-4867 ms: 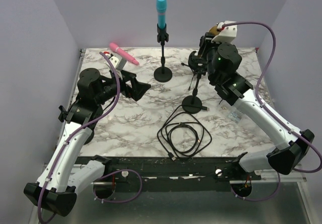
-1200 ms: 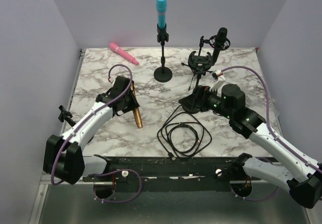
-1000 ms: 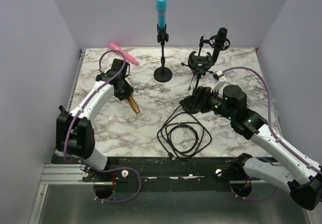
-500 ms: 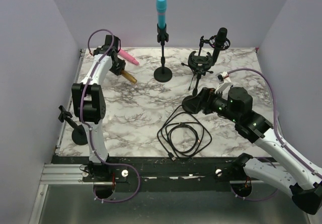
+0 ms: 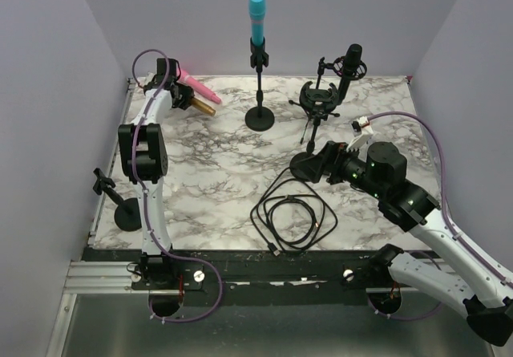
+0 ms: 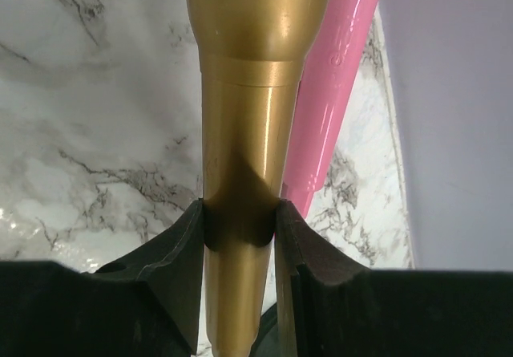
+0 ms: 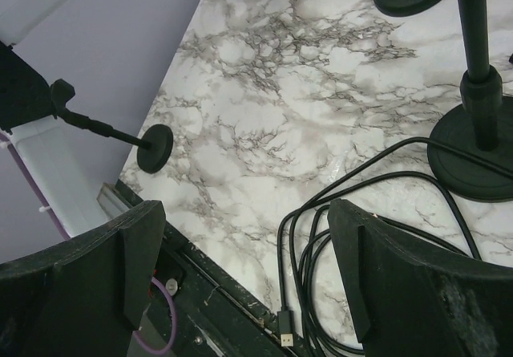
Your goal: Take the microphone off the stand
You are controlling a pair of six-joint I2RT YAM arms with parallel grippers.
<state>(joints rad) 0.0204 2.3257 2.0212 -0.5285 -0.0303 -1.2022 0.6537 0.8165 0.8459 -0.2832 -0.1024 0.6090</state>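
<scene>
A gold microphone (image 5: pixel 202 107) (image 6: pixel 248 92) hangs low over the table's far left corner, and my left gripper (image 5: pixel 183 100) (image 6: pixel 240 212) is shut on its tapered handle. It lies right beside a pink microphone (image 5: pixel 200 88) (image 6: pixel 333 92) that rests on the marble. The bare stand (image 5: pixel 309 164) (image 7: pixel 473 156) stands right of centre with nothing in it. My right gripper (image 5: pixel 325 160) (image 7: pixel 244 237) hovers open next to that stand's base, above the cable, with nothing between its fingers.
A blue microphone (image 5: pixel 256 20) sits upright in a stand at the back centre. A black microphone (image 5: pixel 350 60) and a shock-mount tripod (image 5: pixel 317 100) stand at the back right. A coiled black cable (image 5: pixel 292 212) (image 7: pixel 377 212) lies at the front centre. A small black stand (image 5: pixel 120 208) (image 7: pixel 152 148) sits at the left edge.
My left arm has swung from the middle left of the table to the far left corner, carrying the gold microphone beside the pink one. The right gripper drifted slightly right and stayed open.
</scene>
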